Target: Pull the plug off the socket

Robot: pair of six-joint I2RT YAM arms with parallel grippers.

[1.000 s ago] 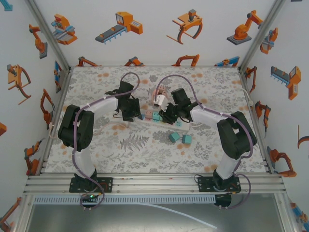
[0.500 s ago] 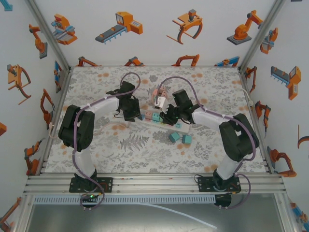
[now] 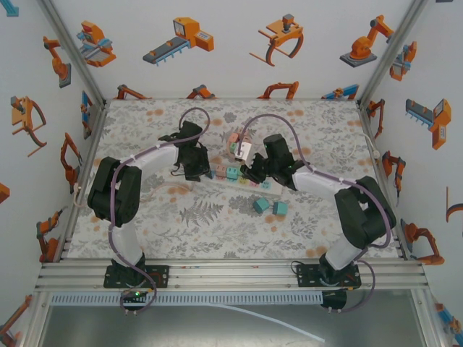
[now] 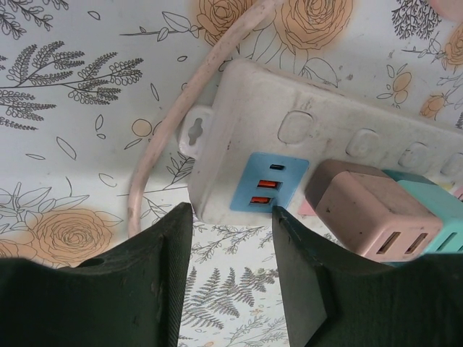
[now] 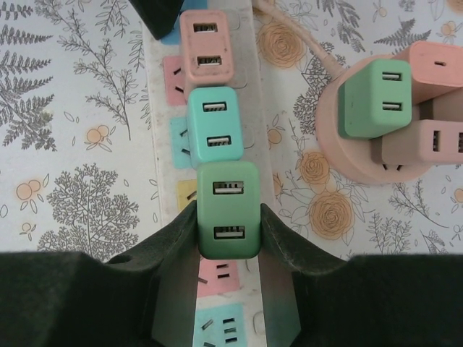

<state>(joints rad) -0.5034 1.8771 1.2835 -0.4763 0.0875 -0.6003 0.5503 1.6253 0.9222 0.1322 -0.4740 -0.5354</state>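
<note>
A white power strip [image 3: 230, 182] lies across the middle of the table. Three plugs stand in a row on it: a pink plug [image 5: 206, 43], a teal plug [image 5: 215, 126] and a green plug [image 5: 228, 191]. My right gripper [image 5: 228, 210] is shut on the green plug, one finger on each side. I cannot tell whether the green plug's prongs are still in the socket. My left gripper [image 4: 231, 213] is open at the strip's cable end [image 4: 239, 108], fingertips against its near edge, with bare table between the fingers.
A round pink socket hub [image 5: 340, 152] carrying several plugs sits close behind the strip. Two loose teal plugs [image 3: 260, 205] [image 3: 279, 209] lie on the table nearer the arm bases. The strip's pink cable [image 4: 166, 123] curls away from its end.
My right arm's elbow has swung to the right and its wrist has shifted a little with the green plug held. The left arm has stayed put.
</note>
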